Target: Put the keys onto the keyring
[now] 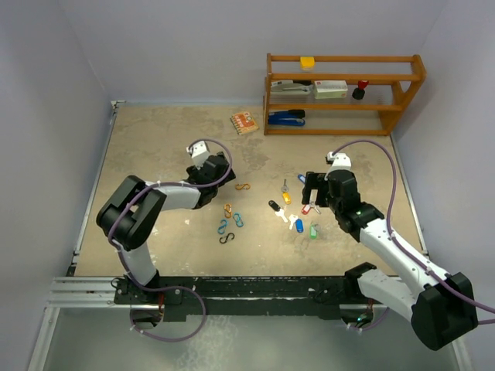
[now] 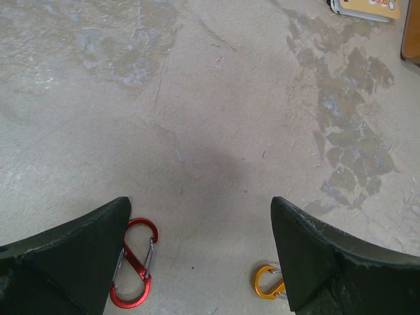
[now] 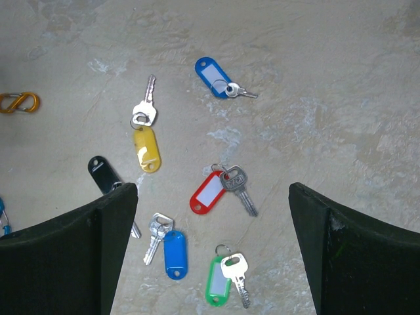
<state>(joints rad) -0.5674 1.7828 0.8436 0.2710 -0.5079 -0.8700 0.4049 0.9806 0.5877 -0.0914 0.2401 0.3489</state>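
Several small keys with coloured tags lie loose on the table right of centre [image 1: 298, 210]. In the right wrist view I see the yellow-tag key [image 3: 146, 146], a blue-tag key [image 3: 211, 75], the red-tag key [image 3: 209, 193], a black-tag key [image 3: 103, 173] partly behind my finger, a second blue-tag key [image 3: 175, 253] and the green-tag key [image 3: 217, 280]. My right gripper [image 3: 213, 188] hangs open and empty above them, also seen from the top [image 1: 312, 186]. My left gripper [image 1: 219, 167] is open and empty over bare table [image 2: 199, 205], with a red S-clip [image 2: 133, 262] and an orange S-clip [image 2: 269, 282] by its fingertips.
More S-shaped clips lie mid-table: orange [image 1: 243, 187], blue [image 1: 238, 219] and black [image 1: 226, 238]. A wooden shelf [image 1: 340, 58] with staplers and boxes stands at the back right. A small orange spiral notebook [image 1: 244, 122] lies beside it. Walls close both sides.
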